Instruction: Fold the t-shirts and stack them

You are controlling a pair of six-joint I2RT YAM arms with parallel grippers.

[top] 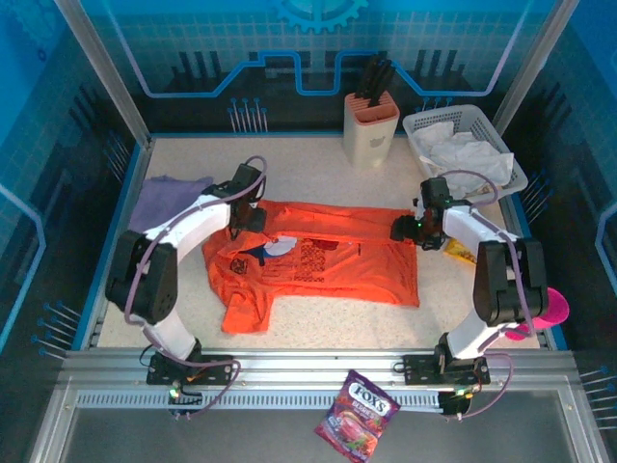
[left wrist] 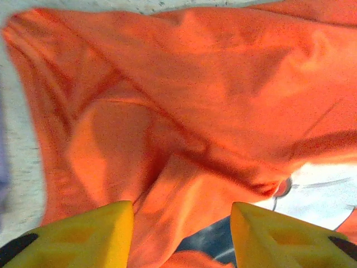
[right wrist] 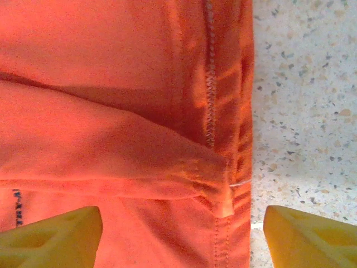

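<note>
Both claws stand released, as we see from above. The left claw (top: 247, 222) sits over the left end of the orange shirt (top: 328, 265), and the right claw (top: 405, 230) is at its right edge. The orange shirt lies spread across the middle of the table (top: 318, 164), rumpled at its left end, with a white patch and dark print on the chest. The purple shirt (top: 169, 198) lies crumpled at the far left, near the orange one. At the back stand a cream knife block (top: 371, 125) and a white basket (top: 448, 113) with pale cloth in it. A bag of sweets (top: 359, 417) lies on the metal rail in front. Blue patterned walls close the space in.

From the left wrist we get detail that the overhead view lacks. The left claw (left wrist: 181, 215) has its yellow fingers (left wrist: 95, 234) apart with nothing clamped between them. It hangs above deep, soft folds of the orange shirt (left wrist: 195, 84) and the white patch (left wrist: 329, 192).

From the right wrist, the right claw (right wrist: 183, 218) gapes wide over the orange shirt (right wrist: 111, 72). A stitched hem (right wrist: 210, 72) runs along the edge there, and a folded corner lies flat. Beside it the table (right wrist: 304, 111) is pale with dark speckles.
</note>
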